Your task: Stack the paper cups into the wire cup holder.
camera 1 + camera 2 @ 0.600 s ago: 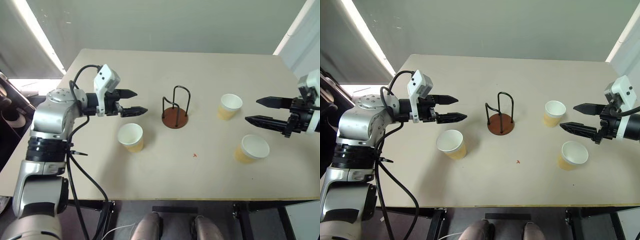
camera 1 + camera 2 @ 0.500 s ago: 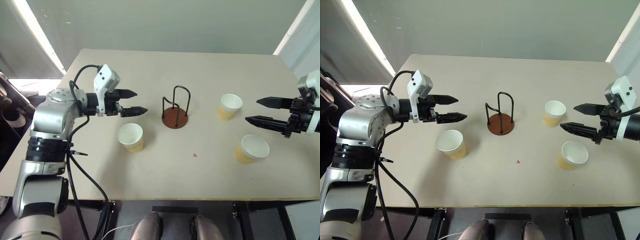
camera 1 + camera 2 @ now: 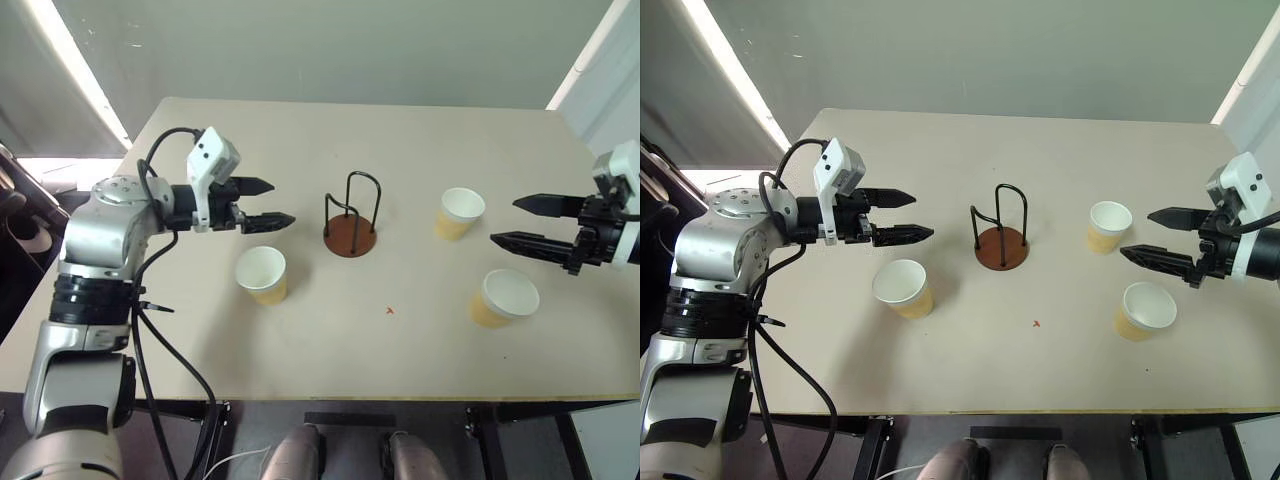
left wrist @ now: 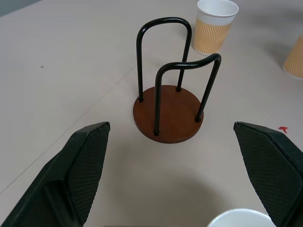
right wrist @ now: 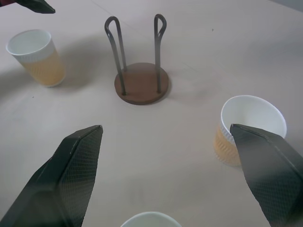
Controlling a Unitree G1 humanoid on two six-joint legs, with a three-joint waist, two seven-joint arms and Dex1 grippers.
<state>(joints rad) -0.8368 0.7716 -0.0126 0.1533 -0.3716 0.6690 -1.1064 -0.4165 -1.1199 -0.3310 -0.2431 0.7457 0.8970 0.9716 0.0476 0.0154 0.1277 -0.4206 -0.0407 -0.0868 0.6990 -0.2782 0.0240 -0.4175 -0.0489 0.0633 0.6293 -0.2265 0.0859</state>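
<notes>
- Wire cup holder [image 3: 351, 226] upright near the middle of the table [image 3: 300, 360], empty
- One paper cup [image 3: 262, 275] upright, nearer the front edge than the holder, on the left side
- Two more cups on the right: far cup [image 3: 460, 213] and near cup [image 3: 505, 297], both upright, apart
- Left gripper [image 3: 264, 204] spread wide above the table, holding nothing, pointing toward the holder
- Right gripper [image 3: 510, 221] wide apart too, empty, just beside the two right cups

Holder [image 3: 351, 232] sits mid-table [image 3: 420, 350], between left gripper [image 3: 270, 204] and right gripper [image 3: 518, 222]. One cup [image 3: 262, 274] just below left gripper's tips. Second cup [image 3: 459, 213] between holder and right gripper. Third cup [image 3: 504, 297] near side of right gripper, apart.
</notes>
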